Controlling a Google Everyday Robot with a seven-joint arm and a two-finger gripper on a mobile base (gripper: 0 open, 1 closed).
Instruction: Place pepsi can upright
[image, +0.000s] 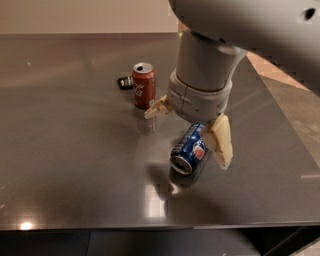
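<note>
The pepsi can (190, 151) is dark blue with a red-and-white logo. It lies on its side on the dark grey table (70, 150), its silver end facing the front left. My gripper (186, 139) hangs right over it, open. One cream finger (156, 108) sticks out to the left, well clear of the can. The other finger (222, 142) stands close against the can's right side. The grey wrist hides the can's far end.
A red cola can (144, 85) stands upright behind and to the left of the gripper. A small black object (125, 82) lies beside it. The table's front edge runs along the bottom, and its right edge runs diagonally at the right.
</note>
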